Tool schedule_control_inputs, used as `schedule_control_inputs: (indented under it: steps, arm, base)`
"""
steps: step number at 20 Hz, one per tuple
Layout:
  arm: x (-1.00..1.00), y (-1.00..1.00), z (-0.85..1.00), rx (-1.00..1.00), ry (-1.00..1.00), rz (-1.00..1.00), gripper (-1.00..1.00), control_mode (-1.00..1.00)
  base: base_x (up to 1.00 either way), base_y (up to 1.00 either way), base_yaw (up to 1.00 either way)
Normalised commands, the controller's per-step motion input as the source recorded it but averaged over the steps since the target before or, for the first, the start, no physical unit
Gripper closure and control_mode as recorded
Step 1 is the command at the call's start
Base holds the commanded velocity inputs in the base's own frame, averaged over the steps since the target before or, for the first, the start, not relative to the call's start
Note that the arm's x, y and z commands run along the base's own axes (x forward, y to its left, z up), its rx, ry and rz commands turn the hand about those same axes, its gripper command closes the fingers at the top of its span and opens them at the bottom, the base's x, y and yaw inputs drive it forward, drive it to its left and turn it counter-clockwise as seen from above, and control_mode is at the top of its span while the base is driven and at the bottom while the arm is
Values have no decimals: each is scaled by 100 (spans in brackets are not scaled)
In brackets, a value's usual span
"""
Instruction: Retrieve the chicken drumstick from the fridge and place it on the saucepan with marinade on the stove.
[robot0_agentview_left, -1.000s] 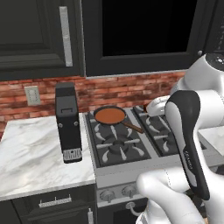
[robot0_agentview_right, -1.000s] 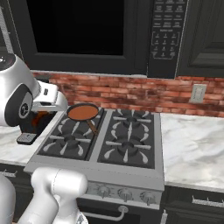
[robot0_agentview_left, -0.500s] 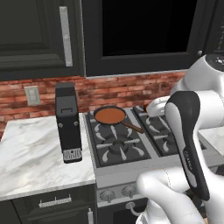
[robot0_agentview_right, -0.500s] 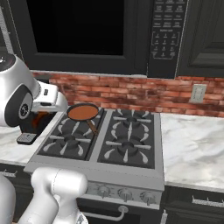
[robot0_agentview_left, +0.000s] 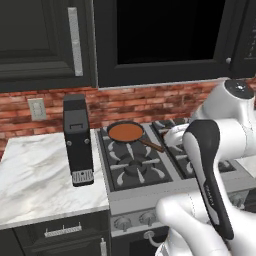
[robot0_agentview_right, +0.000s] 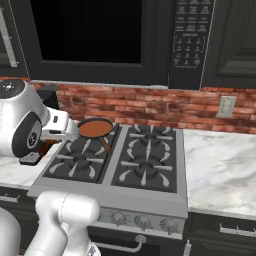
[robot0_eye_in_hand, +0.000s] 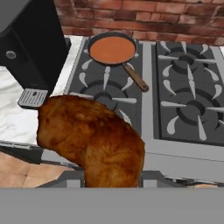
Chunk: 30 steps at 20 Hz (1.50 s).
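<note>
Drumstick (robot0_eye_in_hand: 94, 140) fills my hand cam, gripper closed on it; saucepan (robot0_eye_in_hand: 112, 49) w/ marinade on rear-left stove (robot0_eye_in_hand: 183, 109) burner.

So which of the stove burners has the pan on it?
The back left burner, next to the brick wall. The saucepan with marinade sits there with its handle pointing toward the stove's middle; the other burners show only bare black grates.

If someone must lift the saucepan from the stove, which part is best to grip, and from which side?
Probably the long thin handle of the saucepan: it sticks out toward the stove's front, clear of the sauce. Come from above, pincer closing across it.
</note>
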Motion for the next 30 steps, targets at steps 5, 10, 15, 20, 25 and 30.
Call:
schedule_control_inputs:
  steps: [5, 10, 15, 20, 25, 30]
  arm:
    - [13, 2, -37, 0, -5, 0, 100, -100]
    - [29, 3, -24, 0, -5, 0, 100, -100]
    - [55, 1, -5, 0, 0, 0, 100, -100]
    - [55, 1, -1, 0, 0, 0, 100, -100]
    - [43, 4, -20, 0, 0, 0, 100, -100]
    - [28, 14, -43, 0, 0, 0, 100, -100]
  base:
    - [0, 0, 0]
    - [0, 0, 0]
    - [0, 0, 0]
    - [0, 0, 0]
    - [0, 0, 0]
    - [0, 0, 0]
